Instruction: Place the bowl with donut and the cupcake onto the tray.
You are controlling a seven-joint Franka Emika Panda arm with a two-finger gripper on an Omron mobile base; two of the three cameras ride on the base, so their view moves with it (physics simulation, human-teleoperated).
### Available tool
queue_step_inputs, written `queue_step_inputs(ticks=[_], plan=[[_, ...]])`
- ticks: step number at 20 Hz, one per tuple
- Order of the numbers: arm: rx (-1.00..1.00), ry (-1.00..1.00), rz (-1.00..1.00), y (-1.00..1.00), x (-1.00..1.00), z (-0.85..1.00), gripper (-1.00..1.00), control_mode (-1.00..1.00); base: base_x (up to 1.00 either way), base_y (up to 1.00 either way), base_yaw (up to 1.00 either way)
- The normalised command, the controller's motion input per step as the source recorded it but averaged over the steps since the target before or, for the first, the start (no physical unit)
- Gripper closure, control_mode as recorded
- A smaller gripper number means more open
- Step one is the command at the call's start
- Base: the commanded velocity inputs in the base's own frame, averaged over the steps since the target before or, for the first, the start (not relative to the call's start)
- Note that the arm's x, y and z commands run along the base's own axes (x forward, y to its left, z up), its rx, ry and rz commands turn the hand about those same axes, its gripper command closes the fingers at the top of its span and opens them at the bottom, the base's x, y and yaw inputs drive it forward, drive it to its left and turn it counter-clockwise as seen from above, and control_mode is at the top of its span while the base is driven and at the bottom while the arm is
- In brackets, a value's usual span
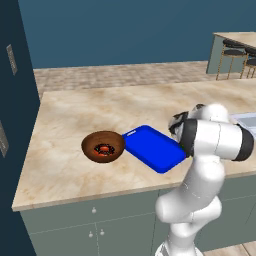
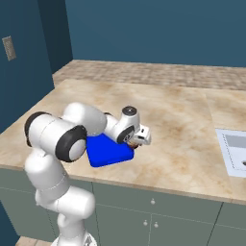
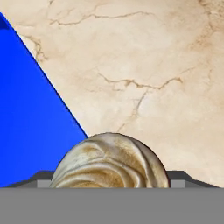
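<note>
The reddish-brown bowl (image 1: 95,141) stands on the marble counter with the red-orange donut (image 1: 103,149) inside it. Its right side touches the left corner of the blue tray (image 1: 152,147), which also appears in the right base view (image 2: 108,151) and the hand view (image 3: 30,131). Just off the tray's right edge stands the cupcake (image 3: 109,162), its pale swirled top close under the hand; a brown speck of the cupcake (image 2: 136,142) peeks out below the hand. My gripper (image 2: 138,140) is lowered over it, open, with one finger on each side of the cupcake.
A pale sink area (image 2: 233,151) lies at the counter's right end. The counter's front edge (image 1: 100,197) runs close below the bowl and tray. Bar stools (image 1: 232,55) stand by a far counter. A dark blue wall (image 1: 15,100) bounds the left.
</note>
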Motion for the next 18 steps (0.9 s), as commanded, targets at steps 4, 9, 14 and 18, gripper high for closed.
queue_step_inputs(ticks=[4,9,14,18], plan=[[-0.03,-0.06,0.02,0.34,-0.62,0.1,1.0,-1.0,0.0,0.0,0.0],[-0.06,-0.09,0.0,0.27,-0.45,0.29,1.0,-1.0,0.0,0.0,0.0],[-0.03,-0.07,0.0,0.27,-0.13,0.18,1.0,-1.0,0.0,0.0,0.0],[0.0,-0.03,0.0,0.24,0.0,0.01,1.0,-1.0,0.0,0.0,0.0]])
